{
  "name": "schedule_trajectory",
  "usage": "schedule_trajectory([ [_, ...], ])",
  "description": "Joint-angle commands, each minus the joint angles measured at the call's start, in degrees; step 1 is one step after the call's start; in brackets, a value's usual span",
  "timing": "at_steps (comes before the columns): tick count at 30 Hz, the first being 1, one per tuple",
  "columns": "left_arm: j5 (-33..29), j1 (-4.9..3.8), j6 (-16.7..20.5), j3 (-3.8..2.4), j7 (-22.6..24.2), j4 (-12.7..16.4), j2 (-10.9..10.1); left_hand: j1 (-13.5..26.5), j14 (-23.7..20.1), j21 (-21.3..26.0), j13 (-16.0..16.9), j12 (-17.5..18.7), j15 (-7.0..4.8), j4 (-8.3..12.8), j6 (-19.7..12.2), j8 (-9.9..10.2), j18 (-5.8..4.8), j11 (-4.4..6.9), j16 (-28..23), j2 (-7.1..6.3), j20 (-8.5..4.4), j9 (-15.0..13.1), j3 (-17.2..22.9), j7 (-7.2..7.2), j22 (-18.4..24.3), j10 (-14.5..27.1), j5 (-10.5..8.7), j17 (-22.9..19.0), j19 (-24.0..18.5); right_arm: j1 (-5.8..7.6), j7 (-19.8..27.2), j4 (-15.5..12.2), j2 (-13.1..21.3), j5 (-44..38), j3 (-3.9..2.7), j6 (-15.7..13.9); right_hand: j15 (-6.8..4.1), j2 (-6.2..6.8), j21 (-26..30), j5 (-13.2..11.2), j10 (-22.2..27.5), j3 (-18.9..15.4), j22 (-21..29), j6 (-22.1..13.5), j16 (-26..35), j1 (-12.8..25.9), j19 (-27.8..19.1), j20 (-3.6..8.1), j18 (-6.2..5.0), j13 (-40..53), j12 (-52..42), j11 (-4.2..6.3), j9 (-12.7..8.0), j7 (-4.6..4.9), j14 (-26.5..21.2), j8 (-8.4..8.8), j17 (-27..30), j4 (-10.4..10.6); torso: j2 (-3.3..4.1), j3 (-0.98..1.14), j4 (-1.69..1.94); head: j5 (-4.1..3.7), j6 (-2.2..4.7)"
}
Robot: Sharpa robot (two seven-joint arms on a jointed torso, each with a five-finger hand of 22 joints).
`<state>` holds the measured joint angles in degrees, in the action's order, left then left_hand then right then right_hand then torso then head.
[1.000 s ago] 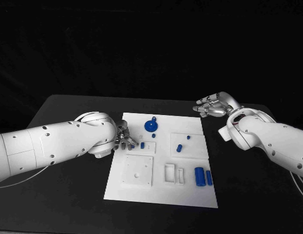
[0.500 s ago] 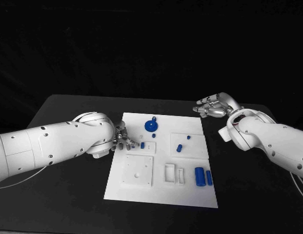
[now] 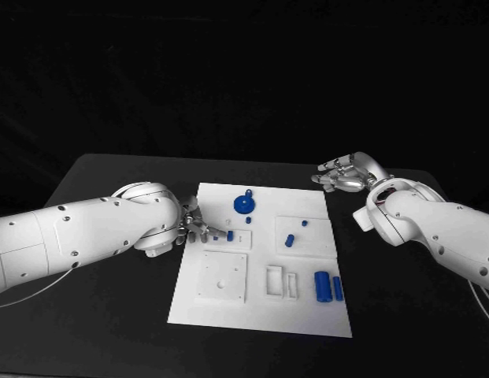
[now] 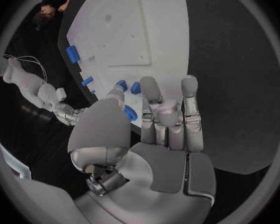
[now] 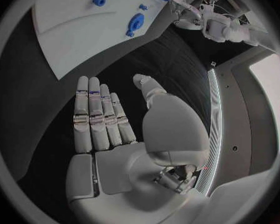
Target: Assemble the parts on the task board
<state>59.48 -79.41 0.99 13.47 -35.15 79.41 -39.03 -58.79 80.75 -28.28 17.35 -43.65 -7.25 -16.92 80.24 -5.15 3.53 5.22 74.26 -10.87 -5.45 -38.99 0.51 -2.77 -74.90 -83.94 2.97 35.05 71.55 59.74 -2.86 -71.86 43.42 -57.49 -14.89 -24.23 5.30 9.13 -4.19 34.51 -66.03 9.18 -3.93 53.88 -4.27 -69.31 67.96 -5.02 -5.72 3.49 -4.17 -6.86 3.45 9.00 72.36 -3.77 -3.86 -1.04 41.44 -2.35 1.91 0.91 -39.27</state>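
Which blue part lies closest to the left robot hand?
The small blue part just beside the left robot hand, at the task board's left edge; the others lie farther right.

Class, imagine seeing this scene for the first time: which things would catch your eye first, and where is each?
The white task board lies mid-table, dotted with small blue parts. The left hand reaches over its left edge beside a small blue peg. The right hand hovers empty beyond the board's far right corner, fingers apart.

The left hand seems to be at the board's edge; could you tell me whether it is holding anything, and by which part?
The left hand reaches among the small blue parts, but no grasp is visible; it cannot be told.
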Motion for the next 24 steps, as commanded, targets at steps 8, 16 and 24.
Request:
schedule_trajectory([
  [8, -6.12, -0.6, 4.68, -2.7, 2.67, 0.4, -1.31, -0.99, -1.89, 1.37, -1.27, 2.34, -0.24, 0.06, -2.07, 0.75, -1.04, -0.42, -3.84, 0.04, -1.05, -1.03, -0.29, 0.75, -0.67, -2.61, -0.12, -5.14, -0.57, -0.15, 0.85, 0.16, -0.05, 0.45, -0.03, 0.36, 0.01, -0.42, 0.23, 0.57, 0.68, -0.54, 0.06, -0.53, 0.12, -0.17, -0.52, -0.08, -0.46, -0.09, 0.07, -0.06, -0.05, 0.04, -0.59, 0.37, 0.06, 0.15, 0.02, 0.03, -0.02, -0.13, 0.32],
  [16, -13.62, -2.73, 9.41, -3.97, 14.58, 0.02, -1.46, -16.62, -8.37, 7.34, -3.24, 13.55, 1.55, 10.9, -12.42, 1.56, -3.52, -2.28, -11.2, 7.71, -1.4, 5.76, 1.44, 3.95, 2.03, 3.51, 15.65, -8.69, -3.31, -0.18, 1.69, 0.55, -0.06, 1.41, -0.03, 0.31, -0.01, -0.59, 0.22, 0.57, 0.68, 0.09, 0.06, 0.61, 0.1, -0.4, -0.52, -0.08, -0.51, -0.09, 0.08, -0.05, -0.01, -0.06, -0.59, 0.33, 0.06, 0.01, 0.04, 0.08, -0.03, -0.39, 0.59],
  [24, -5.4, -3.19, 13.8, -3.36, 26.65, -1.01, 1.62, -26.42, -13.09, 11.89, -13.9, 34.44, 5.05, 21.77, -14.75, 1.63, -1.35, -6.57, -21.4, 7.69, 1.62, 26.98, 7.83, 7.9, 1.95, 9.28, 12.69, -14.68, -7.47, -0.18, 3.09, 1.03, -0.2, 2.62, -0.03, 0.73, -0.28, -0.55, 0.23, -0.52, 0.24, 6.14, 0.06, 4.71, 0.14, 0.75, -0.62, 0.1, -0.49, -0.12, 0.25, 0.33, 0.13, -0.58, -0.61, 0.21, 0.08, -2.55, 0.12, 0.02, -0.11, -0.75, 0.89],
])
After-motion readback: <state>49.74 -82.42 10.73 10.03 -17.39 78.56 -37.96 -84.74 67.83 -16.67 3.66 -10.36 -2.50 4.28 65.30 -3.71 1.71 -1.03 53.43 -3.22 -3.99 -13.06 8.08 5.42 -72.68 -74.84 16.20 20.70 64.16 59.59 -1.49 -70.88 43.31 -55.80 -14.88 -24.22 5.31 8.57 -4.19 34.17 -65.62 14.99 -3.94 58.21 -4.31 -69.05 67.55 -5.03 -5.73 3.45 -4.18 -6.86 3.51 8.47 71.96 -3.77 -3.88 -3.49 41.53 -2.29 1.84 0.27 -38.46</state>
